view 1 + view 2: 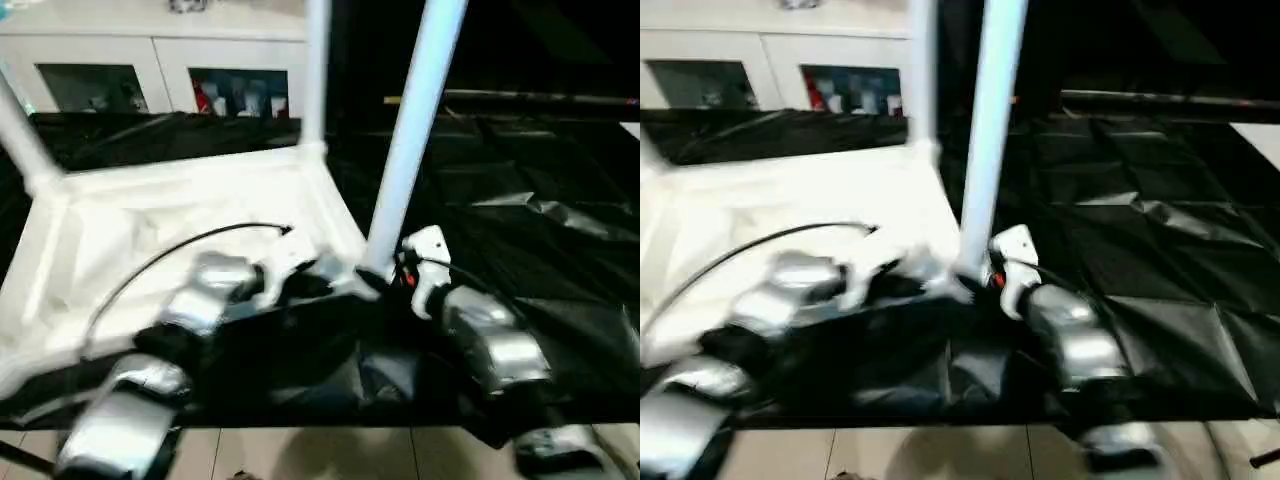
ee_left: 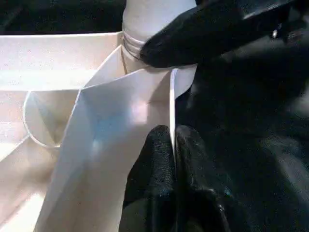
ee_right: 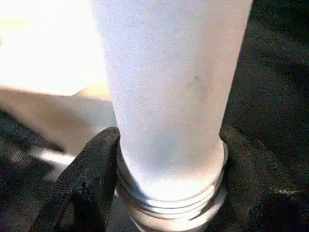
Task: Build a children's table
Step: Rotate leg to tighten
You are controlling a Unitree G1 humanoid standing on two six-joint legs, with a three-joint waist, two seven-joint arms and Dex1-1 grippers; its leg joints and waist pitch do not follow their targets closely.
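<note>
The white tabletop [image 1: 150, 230] lies upside down on a black sheet, ribbed underside up. A white leg [image 1: 415, 130] stands in its near right corner socket. My right gripper [image 3: 169, 140] is shut on this leg [image 3: 169, 72] just above the threaded base, one black finger on each side. My left gripper [image 2: 173, 133] is shut on the tabletop's thin rim wall [image 2: 171, 96] right beside that corner. Two more legs stand upright, one at the back corner [image 1: 316, 70] and one at the far left [image 1: 20, 130].
A black sheet [image 1: 520, 230] covers the work surface to the right of the tabletop. A white cabinet with glass doors [image 1: 150, 60] stands behind. A black cable [image 1: 180, 245] arcs over the tabletop from my left arm. Tiled floor [image 1: 330, 455] shows past the near edge.
</note>
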